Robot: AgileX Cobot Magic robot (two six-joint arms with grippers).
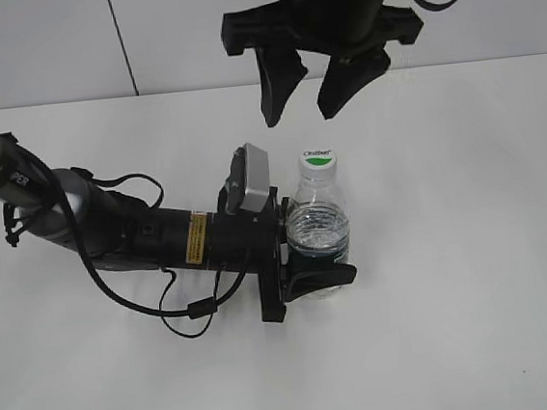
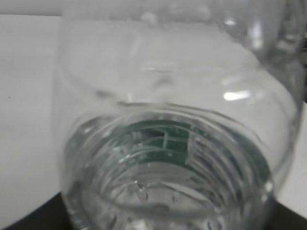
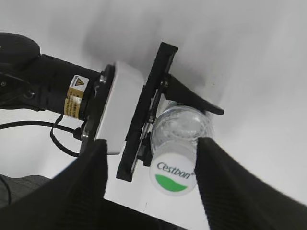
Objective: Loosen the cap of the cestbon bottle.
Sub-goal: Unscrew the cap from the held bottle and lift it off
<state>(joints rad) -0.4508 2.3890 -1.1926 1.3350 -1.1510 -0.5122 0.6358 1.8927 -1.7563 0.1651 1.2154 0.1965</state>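
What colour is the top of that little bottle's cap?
The cap is white with a green half-patch and "Cestbon" lettering, clearest in the right wrist view.

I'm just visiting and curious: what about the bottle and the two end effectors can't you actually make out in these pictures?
- Exterior view: the cestbon bottle label band is mostly hidden by the left end effector.
- Left wrist view: the bottle fills the blurred frame; the end effector's fingers are only dark blurs at the bottom corners.
- Right wrist view: the right end effector fingertips run off the bottom edge.

The cap (image 3: 174,178) top reads "Cestbon".
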